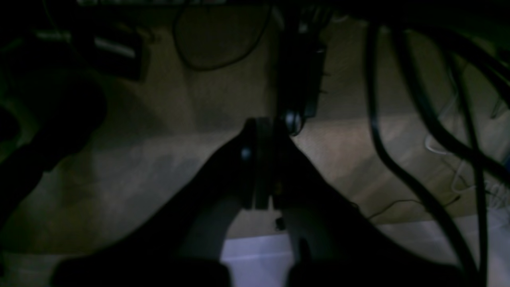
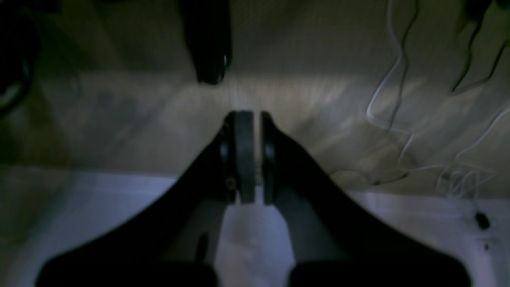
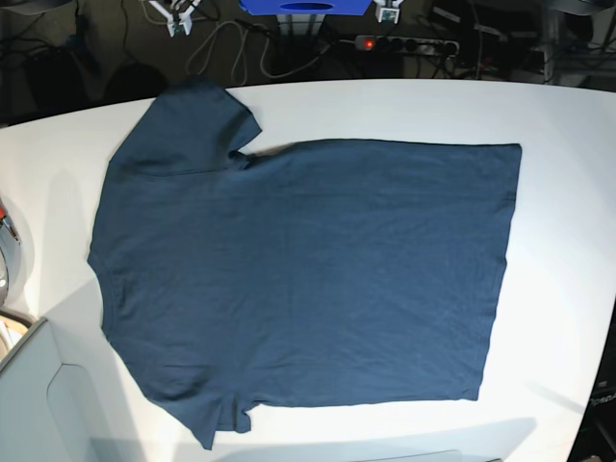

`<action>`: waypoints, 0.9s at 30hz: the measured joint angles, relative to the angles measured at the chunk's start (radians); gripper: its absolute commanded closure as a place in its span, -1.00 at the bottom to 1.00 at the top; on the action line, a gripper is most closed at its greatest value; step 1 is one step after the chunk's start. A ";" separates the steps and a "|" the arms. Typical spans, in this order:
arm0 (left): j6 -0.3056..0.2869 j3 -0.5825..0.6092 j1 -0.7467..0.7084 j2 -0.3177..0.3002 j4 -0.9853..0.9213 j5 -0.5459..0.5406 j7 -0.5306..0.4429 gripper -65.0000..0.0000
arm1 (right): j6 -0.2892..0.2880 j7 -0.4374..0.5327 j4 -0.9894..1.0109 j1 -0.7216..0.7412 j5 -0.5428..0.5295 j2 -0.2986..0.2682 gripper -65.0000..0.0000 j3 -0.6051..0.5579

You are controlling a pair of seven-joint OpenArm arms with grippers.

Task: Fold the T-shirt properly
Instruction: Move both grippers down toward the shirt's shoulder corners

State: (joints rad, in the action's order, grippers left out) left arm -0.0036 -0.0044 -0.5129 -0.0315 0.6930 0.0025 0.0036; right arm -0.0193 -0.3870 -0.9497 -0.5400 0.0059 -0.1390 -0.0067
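Through the left wrist view we see our left claw (image 1: 261, 163) pressed together, empty, over dim floor. Through the right wrist view our right claw (image 2: 249, 157) is likewise closed on nothing. From the base view the T-shirt (image 3: 308, 279) lies flat on the white worktop (image 3: 568, 115), long axis left-right, sleeves toward our left arm's side; both claw tips show at the top edge, but we cannot tell which is nearer.

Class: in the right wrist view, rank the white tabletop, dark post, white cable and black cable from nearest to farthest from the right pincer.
1. white tabletop: directly beneath the right pincer.
2. dark post: just above and left of the tips.
3. white cable: on the floor to the right.
4. black cable: far top-right corner.
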 measured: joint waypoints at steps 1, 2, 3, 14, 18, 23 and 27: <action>0.009 -0.001 -0.030 -0.003 0.049 0.000 0.003 1.00 | 0.000 -0.002 -0.030 -0.015 0.000 -0.003 1.00 0.000; 0.012 -0.003 -0.061 -0.007 0.096 0.000 -0.002 1.00 | 0.000 -0.016 -0.064 -0.032 -0.003 -0.008 1.00 -0.001; 0.009 -0.003 -0.086 -0.011 0.138 -0.002 0.008 1.00 | 0.000 -0.039 -0.097 -0.046 -0.006 -0.013 1.00 -0.001; -0.001 -0.011 -0.409 -0.063 0.730 -0.001 0.018 1.00 | 0.015 -0.209 -0.779 -0.318 -0.001 -0.086 0.99 0.027; 0.008 -0.035 -0.455 -0.076 0.898 -0.002 0.012 1.00 | 0.014 -0.283 -0.995 -0.367 0.002 -0.089 0.98 0.063; 0.002 -0.084 -0.493 -0.070 1.099 -0.001 0.177 0.59 | 0.014 -0.327 -1.172 -0.368 -0.008 -0.091 0.77 0.091; -0.001 -0.129 -0.478 -0.078 1.239 -0.068 0.229 0.17 | 0.014 -0.351 -1.155 -0.318 0.000 -0.089 0.33 0.090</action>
State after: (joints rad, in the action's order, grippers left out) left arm -0.0044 -0.1329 -0.9913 -0.1093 1.9320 -0.0658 0.2325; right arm -0.0055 -0.7376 -2.1048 -0.8577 0.0063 -0.2279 0.0830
